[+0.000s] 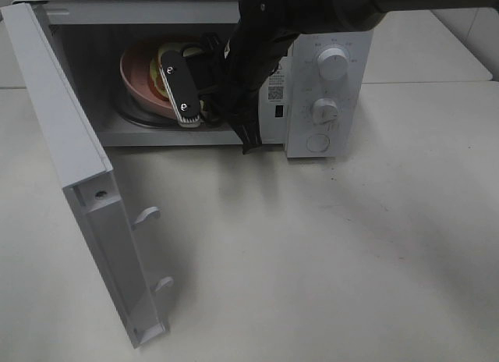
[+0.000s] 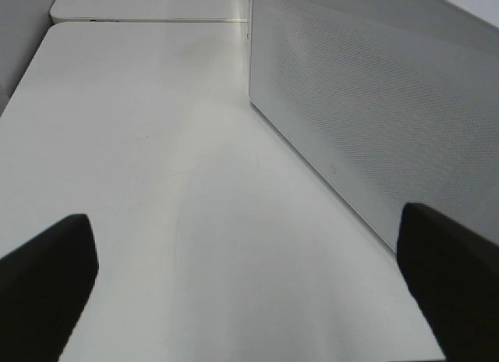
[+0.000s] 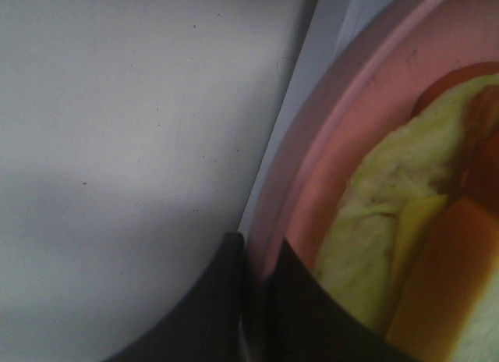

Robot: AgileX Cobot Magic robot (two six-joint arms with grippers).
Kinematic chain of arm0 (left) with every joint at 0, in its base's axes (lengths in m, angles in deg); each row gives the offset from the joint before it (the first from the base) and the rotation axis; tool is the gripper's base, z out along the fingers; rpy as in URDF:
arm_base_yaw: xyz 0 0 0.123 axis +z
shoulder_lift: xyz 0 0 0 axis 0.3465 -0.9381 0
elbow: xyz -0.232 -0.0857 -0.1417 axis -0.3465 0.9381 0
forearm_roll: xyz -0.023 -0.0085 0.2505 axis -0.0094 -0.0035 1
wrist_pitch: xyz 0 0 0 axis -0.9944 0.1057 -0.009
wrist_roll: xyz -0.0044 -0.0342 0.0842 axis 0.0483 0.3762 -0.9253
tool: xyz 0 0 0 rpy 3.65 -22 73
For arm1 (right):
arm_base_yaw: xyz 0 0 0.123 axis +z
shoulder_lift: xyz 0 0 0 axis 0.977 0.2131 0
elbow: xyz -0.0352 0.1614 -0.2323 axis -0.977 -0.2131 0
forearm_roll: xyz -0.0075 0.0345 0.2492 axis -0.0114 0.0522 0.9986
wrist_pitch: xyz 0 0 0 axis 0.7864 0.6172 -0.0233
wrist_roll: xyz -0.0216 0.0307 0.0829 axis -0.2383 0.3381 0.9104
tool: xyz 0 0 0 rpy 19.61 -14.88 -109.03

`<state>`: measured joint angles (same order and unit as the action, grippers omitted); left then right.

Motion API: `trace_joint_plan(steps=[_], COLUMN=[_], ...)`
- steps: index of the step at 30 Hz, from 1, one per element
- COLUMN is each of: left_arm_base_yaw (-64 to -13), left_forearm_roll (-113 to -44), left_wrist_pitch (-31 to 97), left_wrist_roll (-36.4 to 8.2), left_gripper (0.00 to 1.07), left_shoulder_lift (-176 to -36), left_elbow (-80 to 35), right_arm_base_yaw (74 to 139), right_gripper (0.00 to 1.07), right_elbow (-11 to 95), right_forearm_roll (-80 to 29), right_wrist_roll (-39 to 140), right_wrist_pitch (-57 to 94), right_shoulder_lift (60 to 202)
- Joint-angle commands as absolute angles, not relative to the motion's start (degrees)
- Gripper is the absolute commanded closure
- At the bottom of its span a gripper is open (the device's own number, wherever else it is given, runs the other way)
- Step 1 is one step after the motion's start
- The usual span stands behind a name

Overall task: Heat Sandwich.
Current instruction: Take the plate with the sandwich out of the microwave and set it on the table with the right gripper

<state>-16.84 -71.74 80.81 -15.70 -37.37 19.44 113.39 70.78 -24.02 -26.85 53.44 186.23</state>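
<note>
Microwave (image 1: 323, 73): stands on the white surface (image 1: 327, 253), door (image 1: 78, 167) swung wide open.
Right tool (image 3: 248, 299): reaches into the oven cavity, fingers pressed together on the rim of the pink plate (image 3: 312, 155).
Sandwich (image 3: 390, 221): lies on the pink plate inside the microwave, yellow-green filling showing just beside the pinched rim.
Left tool (image 2: 249, 284): spread wide over bare surface beside the microwave's perforated side wall, holding nothing.
</note>
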Motion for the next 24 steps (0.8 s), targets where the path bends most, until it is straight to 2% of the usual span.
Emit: trace_joint_plan(steps=[1, 8, 24], left_arm_base_yaw=[-16.89, -16.89, -16.89], left_forearm_roll=[-71.62, -71.62, -71.62], left_wrist_pitch=[80.99, 80.99, 80.99], left_wrist_roll=[-15.47, -15.47, -15.47], left_gripper=[0.05, 0.05, 0.05], left_shoulder_lift=[-36.05, -36.05, -36.05], left_elbow=[19.67, 19.67, 19.67], right_arm_base_yaw=[113.16, 113.16, 113.16], right_gripper=[1.07, 1.07, 1.07], right_elbow=[68.43, 62.18, 51.47], right_forearm_roll=[-23.67, -22.13, -22.36], right_wrist_roll=[-30.11, -36.99, -39.11], right_wrist_pitch=[51.55, 50.63, 49.89], right_shoulder_lift=[183.83, 179.82, 170.13])
